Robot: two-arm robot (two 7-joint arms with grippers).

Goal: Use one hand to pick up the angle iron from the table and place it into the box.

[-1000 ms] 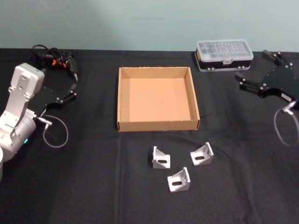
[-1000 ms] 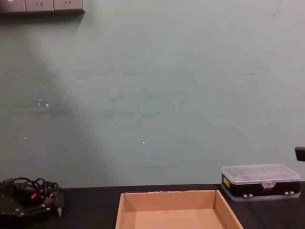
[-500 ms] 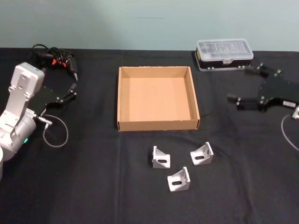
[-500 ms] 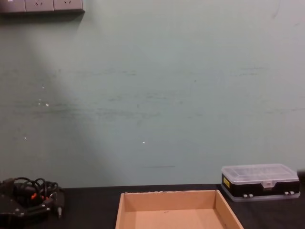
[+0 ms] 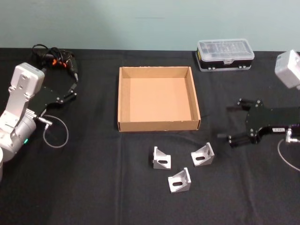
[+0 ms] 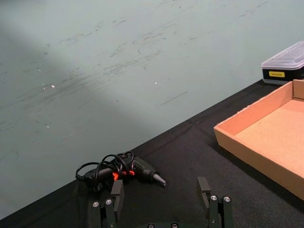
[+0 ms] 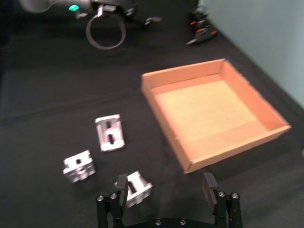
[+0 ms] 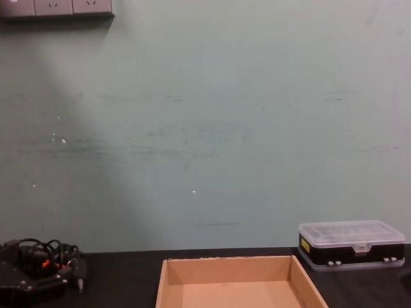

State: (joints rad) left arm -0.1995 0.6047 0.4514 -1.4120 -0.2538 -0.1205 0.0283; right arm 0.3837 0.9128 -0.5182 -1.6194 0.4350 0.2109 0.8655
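Black right hand (image 5: 229,123) (spread wide) moved nearer, toward angle iron (image 5: 202,154); left hand (image 5: 71,93) parked, also spread.

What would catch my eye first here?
A tan cardboard box sits in the middle of the black table, with three shiny metal brackets just in front of it. The robot's right hand, fingers spread, is poised to the right of the brackets; its left hand rests far left.

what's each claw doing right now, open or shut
left claw: open, empty, parked at the left.
right claw: open, empty, just right of the angle irons.
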